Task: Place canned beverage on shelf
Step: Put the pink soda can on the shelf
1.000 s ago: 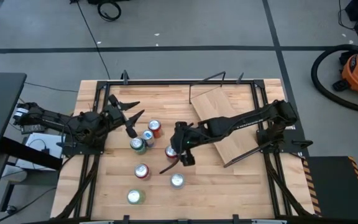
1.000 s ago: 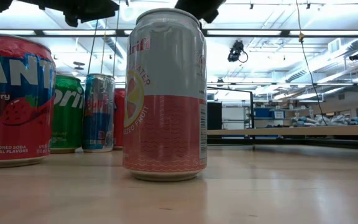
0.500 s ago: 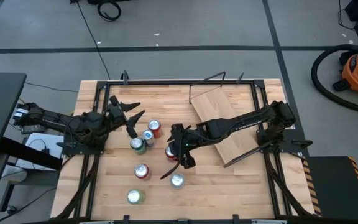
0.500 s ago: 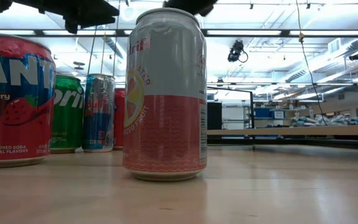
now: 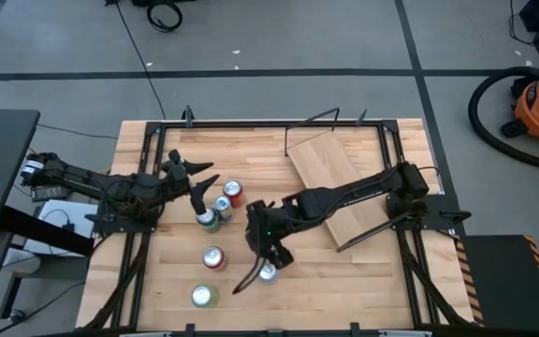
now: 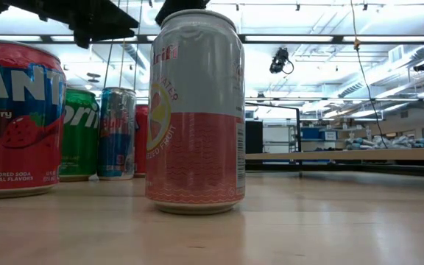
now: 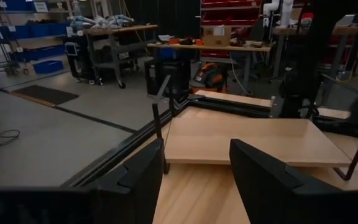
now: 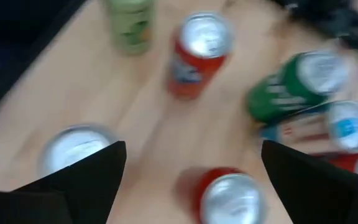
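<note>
Nothing's sitting on the shelf (image 5: 340, 178) yet. Right gripper (image 5: 262, 260) is hovering wide open over the cans (image 5: 215, 258), left gripper (image 5: 195, 180) half-open, waiting empty.

Wood-plank desk (image 5: 363, 281) w/ black frame fills frame center. Shelf (image 5: 330, 159) sits askew on it, upper right, light board w/ thin black rods. Cans upright on desk left of center: green can (image 5: 208, 219), blue can (image 5: 223, 207), red can (image 5: 233, 192) clustered close; Fanta can (image 5: 213, 257), pink/grey can (image 5: 268, 272), lime can (image 5: 201, 296) lower down, spaced apart.
</note>
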Robot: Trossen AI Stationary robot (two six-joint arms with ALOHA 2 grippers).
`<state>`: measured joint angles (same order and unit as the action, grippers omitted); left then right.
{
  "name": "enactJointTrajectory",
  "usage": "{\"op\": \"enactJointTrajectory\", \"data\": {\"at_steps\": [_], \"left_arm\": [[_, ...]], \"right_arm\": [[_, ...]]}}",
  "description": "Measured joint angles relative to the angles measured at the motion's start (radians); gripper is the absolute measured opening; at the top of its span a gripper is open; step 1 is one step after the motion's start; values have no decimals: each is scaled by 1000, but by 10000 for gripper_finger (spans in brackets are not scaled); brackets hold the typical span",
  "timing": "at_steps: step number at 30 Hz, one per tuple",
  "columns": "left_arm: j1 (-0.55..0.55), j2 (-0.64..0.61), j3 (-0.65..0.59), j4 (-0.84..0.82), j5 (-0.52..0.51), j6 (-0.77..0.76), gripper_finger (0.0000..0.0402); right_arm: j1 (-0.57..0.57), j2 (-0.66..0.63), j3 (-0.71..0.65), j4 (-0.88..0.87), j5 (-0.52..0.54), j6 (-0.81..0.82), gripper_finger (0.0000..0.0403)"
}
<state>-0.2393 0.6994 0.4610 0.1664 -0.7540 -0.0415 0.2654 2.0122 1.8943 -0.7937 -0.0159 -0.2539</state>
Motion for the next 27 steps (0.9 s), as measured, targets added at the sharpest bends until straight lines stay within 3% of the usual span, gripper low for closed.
{"op": "enactJointTrajectory", "data": {"at_steps": [4,8,15,22,27], "left_arm": [[1,0,0,-7,-28,33,194],[1,-3,0,-3,-91,73,194],[6,-27,0,30,-115,168,194],[54,-33,1,137,-177,321,194],[97,-33,0,161,-176,345,194]], "right_arm": [[21,5,7,-1,-37,103,382],[59,14,3,-29,7,166,382],[125,50,3,-6,45,249,381],[141,102,2,23,91,272,381],[141,116,-11,29,81,304,381]]}}
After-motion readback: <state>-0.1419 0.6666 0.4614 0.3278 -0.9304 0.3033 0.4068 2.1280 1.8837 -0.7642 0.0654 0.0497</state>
